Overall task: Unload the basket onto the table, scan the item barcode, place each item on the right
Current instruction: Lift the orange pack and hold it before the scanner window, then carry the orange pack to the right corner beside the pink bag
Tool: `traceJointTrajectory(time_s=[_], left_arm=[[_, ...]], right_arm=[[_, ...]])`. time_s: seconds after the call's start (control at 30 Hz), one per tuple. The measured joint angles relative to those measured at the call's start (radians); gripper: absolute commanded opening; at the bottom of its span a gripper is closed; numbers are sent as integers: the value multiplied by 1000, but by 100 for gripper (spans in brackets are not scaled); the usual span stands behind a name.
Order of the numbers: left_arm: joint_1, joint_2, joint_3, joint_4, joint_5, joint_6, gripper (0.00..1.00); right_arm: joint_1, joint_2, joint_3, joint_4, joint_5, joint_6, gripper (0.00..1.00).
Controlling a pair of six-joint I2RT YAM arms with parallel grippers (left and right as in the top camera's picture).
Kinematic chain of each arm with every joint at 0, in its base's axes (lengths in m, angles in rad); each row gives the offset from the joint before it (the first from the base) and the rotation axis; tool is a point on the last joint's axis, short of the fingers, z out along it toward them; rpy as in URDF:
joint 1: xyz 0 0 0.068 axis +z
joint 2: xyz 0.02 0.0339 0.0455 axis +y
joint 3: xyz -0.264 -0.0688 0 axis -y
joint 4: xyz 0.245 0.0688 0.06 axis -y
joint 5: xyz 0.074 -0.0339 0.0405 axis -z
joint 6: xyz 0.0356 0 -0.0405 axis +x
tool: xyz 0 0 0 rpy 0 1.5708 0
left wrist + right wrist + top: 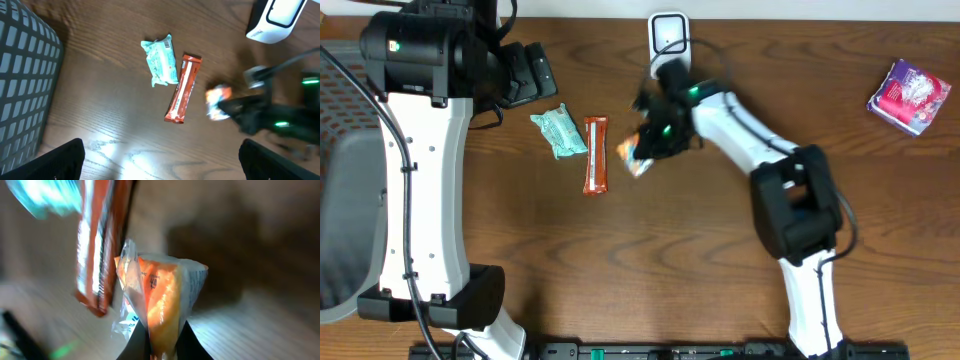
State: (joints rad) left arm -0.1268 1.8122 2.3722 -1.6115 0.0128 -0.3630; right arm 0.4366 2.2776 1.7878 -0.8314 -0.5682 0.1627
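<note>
My right gripper is shut on an orange and clear snack packet, which it holds just above the table beside the red bar. From the right wrist, the packet stands pinched between the dark fingers of the right gripper. The white barcode scanner stands at the table's far edge, behind that gripper. Seen from the left wrist, the packet is blurred and the scanner is at the top right. My left gripper hangs wide open and empty over bare wood at the far left.
A teal packet and a red-brown bar lie side by side left of centre. A purple packet sits at the far right. A grey mesh basket borders the table on the left.
</note>
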Motion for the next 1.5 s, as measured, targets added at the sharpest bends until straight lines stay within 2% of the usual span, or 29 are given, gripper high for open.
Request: traceJointTrajectory(time_s=[0.17, 0.27, 0.37, 0.5, 0.63, 0.8, 0.93, 1.17, 1.5], left_arm=[[0, 0, 0, 0, 0, 0, 98], [0, 0, 0, 0, 0, 0, 98], [0, 0, 0, 0, 0, 0, 98], [0, 0, 0, 0, 0, 0, 98], [0, 0, 0, 0, 0, 0, 98], [0, 0, 0, 0, 0, 0, 98], [0, 0, 0, 0, 0, 0, 98], [0, 0, 0, 0, 0, 0, 98], [0, 0, 0, 0, 0, 0, 98]], right_arm=[[-143, -76, 24, 71, -159, 151, 1], [-208, -96, 36, 69, -226, 193, 1], [-228, -98, 36, 57, -210, 208, 1], [-208, -98, 36, 62, -47, 219, 1], [-144, -99, 36, 108, 253, 211, 1], [-26, -99, 35, 296, 709, 108, 1], [45, -99, 36, 505, 940, -50, 1], [49, -76, 37, 679, 1052, -172, 1], [37, 6, 36, 807, 979, -129, 1]])
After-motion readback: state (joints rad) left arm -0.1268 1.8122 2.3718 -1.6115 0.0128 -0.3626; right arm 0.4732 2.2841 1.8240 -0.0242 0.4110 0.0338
